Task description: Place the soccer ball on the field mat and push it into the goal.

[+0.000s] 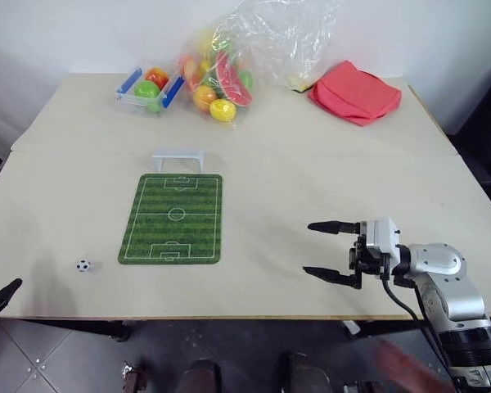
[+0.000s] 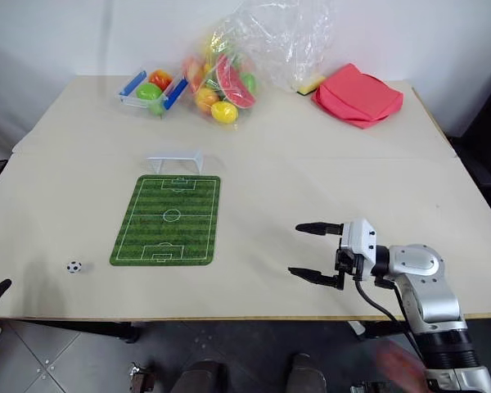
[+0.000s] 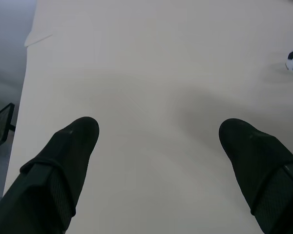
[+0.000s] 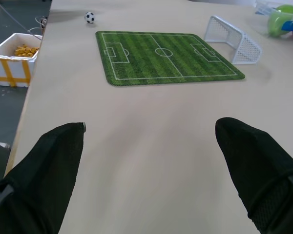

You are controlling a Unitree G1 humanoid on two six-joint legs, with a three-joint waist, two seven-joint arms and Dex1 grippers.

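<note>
L tool (image 3: 158, 141) wide open, empty | soccer ball (image 1: 83, 265) near, on table, off field mat (image 1: 173, 218)

A robot test room: bare white walls and a plain table (image 1: 311, 180) holding toys.

Soccer ball (image 1: 83, 265) is sitting on the bare surface (image 1: 311, 172) near the front edge, left of the field mat (image 1: 173, 218). The goal (image 1: 177, 158) stands just past the mat's far end. Right claw (image 1: 326, 250) hovers right of the mat, fingers spread, holding nothing.
</note>
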